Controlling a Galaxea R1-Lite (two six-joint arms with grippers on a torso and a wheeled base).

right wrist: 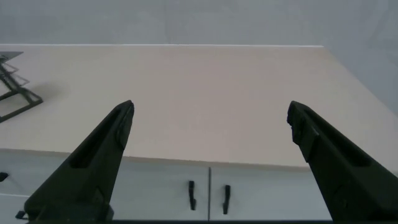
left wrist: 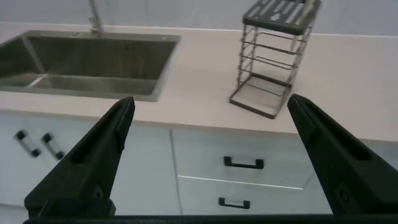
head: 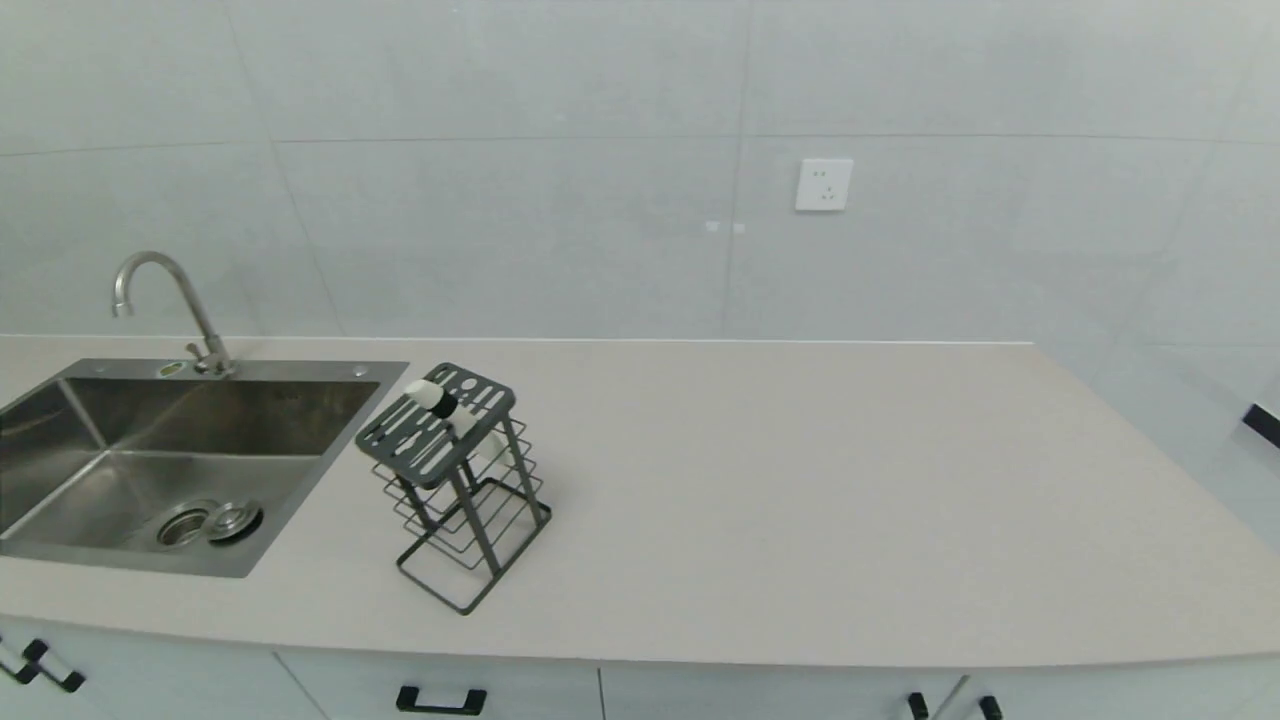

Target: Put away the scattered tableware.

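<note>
**One utensil in the rack, both grippers spread off the counter's front**

A white handle with a black band (head: 432,397) sticks out of the slotted top of the dark wire rack (head: 455,480). Its lower part runs down inside the rack (left wrist: 273,62), half hidden by the wires, so what kind of utensil it is cannot be told. In the left wrist view only a pale tip (left wrist: 306,5) shows, since the rack's top is cut by the frame edge.

The rack stands upright on the beige counter (head: 800,480), just beside the steel sink (head: 60,545). The sink's far left is cut off; a strainer plug (head: 232,519) lies at its drain, and the tap (head: 190,300) curves over the basin.

The left gripper (left wrist: 211,104) hangs in front of the drawers (left wrist: 243,163), fingers wide apart and holding nothing. The right gripper (right wrist: 210,107) is likewise spread and holds nothing, facing bare counter, with only the right side of the rack in view. A socket (head: 824,184) sits on the tiled wall.
</note>
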